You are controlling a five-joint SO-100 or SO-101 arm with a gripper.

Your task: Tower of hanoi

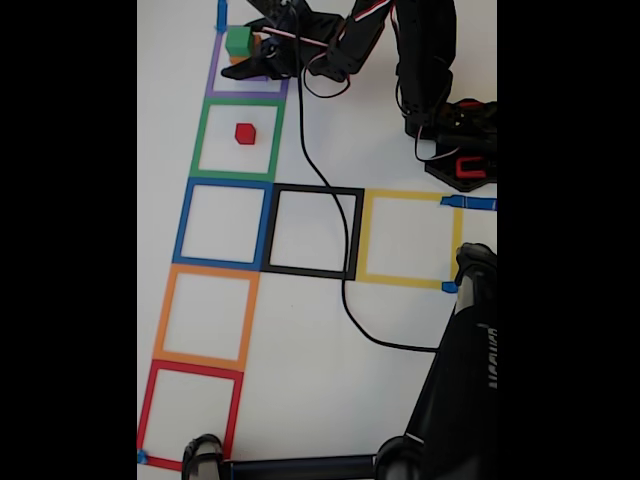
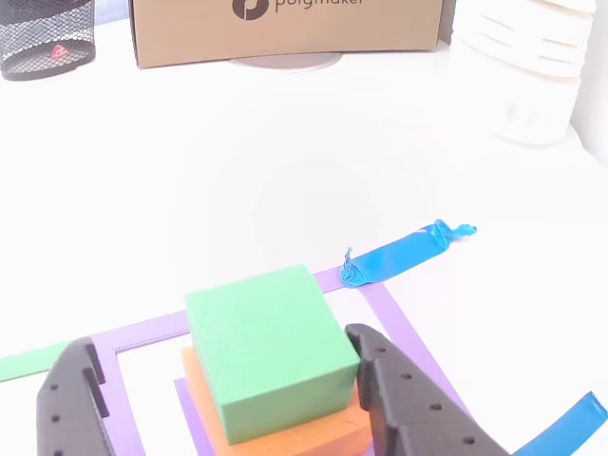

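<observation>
The green cube (image 2: 269, 356) sits atop the orange cube (image 2: 285, 432), skewed on it, inside the purple tape square (image 1: 245, 88) at the far left of the white surface (image 1: 400, 330) in the fixed view. The red cube (image 1: 245, 133) lies alone in the green tape square (image 1: 238, 140) just nearer. The black arm (image 1: 420, 60) reaches left; its gripper (image 2: 228, 399) straddles the stack, jaws spread wide, right finger (image 2: 399, 399) close beside the green cube, contact unclear.
</observation>
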